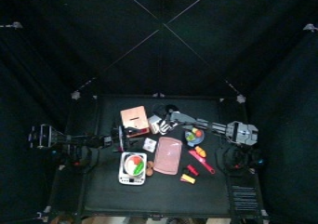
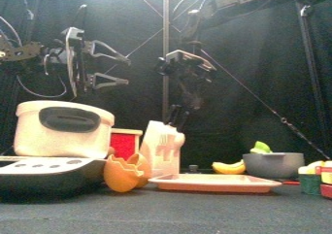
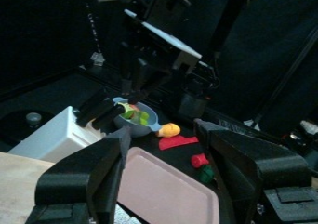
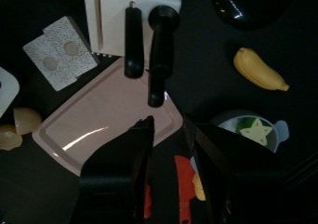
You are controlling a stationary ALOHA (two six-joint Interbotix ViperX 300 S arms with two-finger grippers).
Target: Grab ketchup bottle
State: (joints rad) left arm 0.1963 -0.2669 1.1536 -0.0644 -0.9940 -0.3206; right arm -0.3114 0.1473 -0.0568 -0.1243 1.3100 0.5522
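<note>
Item: right gripper (image 4: pixel 165 135), jaws spread, hanging over the pink tray (image 4: pixel 106 112). Ketchup bottle (image 1: pixel 200 162): lying on the surface right of the tray, ungrasped. Step: approach; next, descend onto the bottle. Left gripper (image 3: pixel 162 158): jaws spread, idle at left. Bottle hidden in front view.

You're looking at a matt black table (image 2: pixel 169 214) ringed by dull black cloth curtains (image 2: pixel 259 73). The pink tray (image 4: pixel 99 112) looks like smooth plastic with a glossy streak of reflected light. The ketchup bottle (image 4: pixel 200 186) reads as shiny red plastic. The banana (image 4: pixel 258 68) has a smooth, waxy, toy-like skin. The grey bowl (image 2: pixel 273 164) appears satin. The white scale (image 2: pixel 49 170) has a smooth plastic shell, and both grippers' jaws (image 4: pixel 162 149) (image 3: pixel 174 172) look like matt black plastic.
</note>
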